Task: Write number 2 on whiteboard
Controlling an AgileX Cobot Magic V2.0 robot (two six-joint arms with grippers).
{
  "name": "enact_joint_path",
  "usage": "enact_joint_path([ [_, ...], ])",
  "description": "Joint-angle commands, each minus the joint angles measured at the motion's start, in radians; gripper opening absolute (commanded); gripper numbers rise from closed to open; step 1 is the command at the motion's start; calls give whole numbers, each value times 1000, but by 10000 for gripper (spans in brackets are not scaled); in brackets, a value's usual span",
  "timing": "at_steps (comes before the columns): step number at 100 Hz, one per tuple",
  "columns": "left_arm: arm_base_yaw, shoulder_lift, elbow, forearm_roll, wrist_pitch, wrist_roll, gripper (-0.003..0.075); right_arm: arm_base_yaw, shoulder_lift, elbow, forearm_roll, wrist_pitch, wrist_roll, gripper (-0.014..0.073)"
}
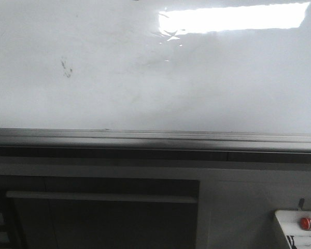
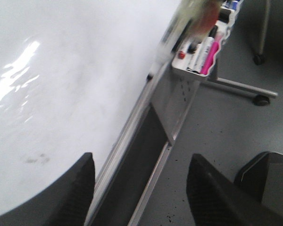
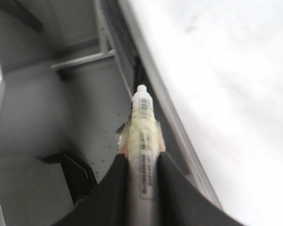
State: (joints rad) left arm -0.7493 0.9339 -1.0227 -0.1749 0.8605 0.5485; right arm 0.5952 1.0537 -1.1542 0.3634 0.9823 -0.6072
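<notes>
The whiteboard (image 1: 145, 78) is a glossy white board that fills the upper half of the front view and reflects a bright rectangular light at its top right. No number 2 shows on it, only a small faint dark smudge (image 1: 66, 67). A grey metal rail (image 1: 155, 139) runs along its lower edge. My right gripper (image 3: 142, 157) is shut on a white marker (image 3: 142, 122) wrapped in yellowish tape, which points along the rail (image 3: 170, 117) beside the whiteboard (image 3: 226, 70). My left gripper (image 2: 141, 157) is open and empty, over the rail (image 2: 132, 117) beside the whiteboard (image 2: 61, 70). Neither gripper shows in the front view.
A small white tray (image 1: 295, 228) with a red-capped marker (image 1: 306, 223) sits at the lower right, below the board. It shows in the left wrist view (image 2: 203, 54) with several markers. A dark panel (image 1: 103, 218) lies under the rail. The floor shows a wheeled stand leg (image 2: 259, 96).
</notes>
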Motion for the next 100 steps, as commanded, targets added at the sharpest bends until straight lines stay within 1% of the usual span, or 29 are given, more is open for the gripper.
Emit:
enact_joint_path([
  [1, 84, -61, 24, -5, -79, -55, 401, -72, -73, 15, 1, -44, 82, -13],
  [10, 198, -122, 82, -5, -103, -109, 401, -170, -134, 81, 1, -50, 142, -13],
  [21, 338, -187, 140, -5, -126, -237, 401, -280, -193, 161, 1, -51, 205, -13],
  [25, 387, -208, 161, -7, -133, -293, 401, -317, -210, 196, 3, -56, 210, -13],
  [33, 467, -237, 197, -24, -138, -349, 401, -343, -229, 244, 5, -78, 210, -13],
  [44, 546, -254, 235, -46, -136, -349, 401, -344, -235, 286, 14, -76, 210, -13],
  [49, 564, -254, 241, -46, -132, -349, 401, -344, -235, 294, 24, -78, 210, -13],
  [55, 573, -254, 246, -46, -132, -349, 401, -344, -219, 292, 66, -82, 210, -13],
  [69, 571, -254, 246, -46, -132, -349, 401, -342, -146, 213, 186, -46, 179, -13],
  [100, 571, -252, 248, -37, -130, -343, 401, -342, 143, -100, 213, 185, 167, -13],
])
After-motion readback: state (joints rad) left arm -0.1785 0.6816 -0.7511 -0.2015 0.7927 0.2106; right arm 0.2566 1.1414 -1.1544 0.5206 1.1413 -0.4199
